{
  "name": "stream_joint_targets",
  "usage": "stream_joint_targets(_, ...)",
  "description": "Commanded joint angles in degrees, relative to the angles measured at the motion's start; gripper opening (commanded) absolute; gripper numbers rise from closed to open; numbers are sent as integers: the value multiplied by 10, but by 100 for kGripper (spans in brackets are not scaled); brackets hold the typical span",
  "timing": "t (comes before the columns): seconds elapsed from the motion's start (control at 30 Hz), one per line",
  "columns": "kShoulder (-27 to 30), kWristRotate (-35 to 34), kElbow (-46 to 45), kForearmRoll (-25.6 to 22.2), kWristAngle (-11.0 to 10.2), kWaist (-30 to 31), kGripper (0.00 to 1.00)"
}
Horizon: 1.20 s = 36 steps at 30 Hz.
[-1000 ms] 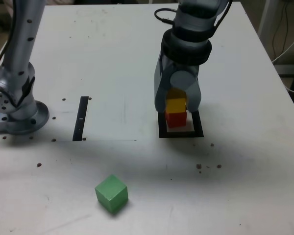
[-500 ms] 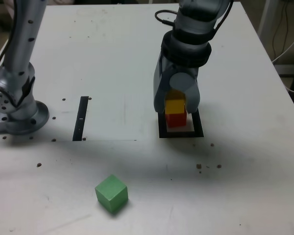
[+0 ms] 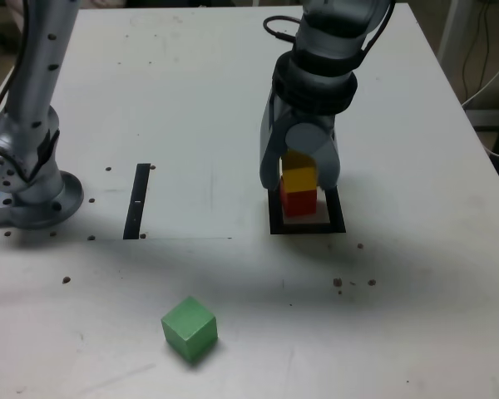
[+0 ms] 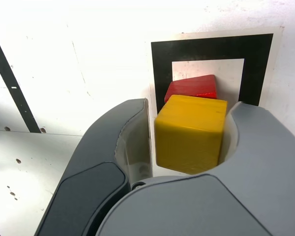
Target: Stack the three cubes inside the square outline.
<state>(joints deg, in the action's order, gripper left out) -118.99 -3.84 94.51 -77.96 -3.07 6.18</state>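
The yellow cube [image 3: 298, 178] [image 4: 189, 132] sits on top of the red cube [image 3: 298, 202] [image 4: 191, 87], which stands inside the square outline [image 3: 308, 227] [image 4: 162, 54]. My gripper [image 3: 299, 179] [image 4: 189, 105] hangs straight over this stack with one jaw on each side of the yellow cube. In the wrist view a thin gap shows between the cube and the jaws, so the gripper is slightly open and not squeezing it. The green cube [image 3: 189, 327] lies alone near the table's front, to the exterior view's left of the stack.
A thin black strip [image 3: 138, 201] [image 4: 7, 78] is taped to the table between the arm's base [image 3: 29, 191] and the outline. Small dark specks dot the white tabletop. Cables hang past the table's edge at the exterior view's right.
The jaws have parted a little from the yellow cube, which stays resting on the red one. The arm has barely moved.
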Motion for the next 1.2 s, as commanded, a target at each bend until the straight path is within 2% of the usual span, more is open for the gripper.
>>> stream_joint_targets(0.0, 1, 1, 0, -2, -1, 0, 100)
stream_joint_targets(0.43, 10, 5, 1, -10, 3, 0, 100)
stream_joint_targets(0.77, 95, -5, -48, -20, 3, 33, 100)
stream_joint_targets(0.97, 139, -66, -92, -20, 15, 94, 100)
stream_joint_targets(1.17, 170, -192, -152, -4, 37, 173, 100)
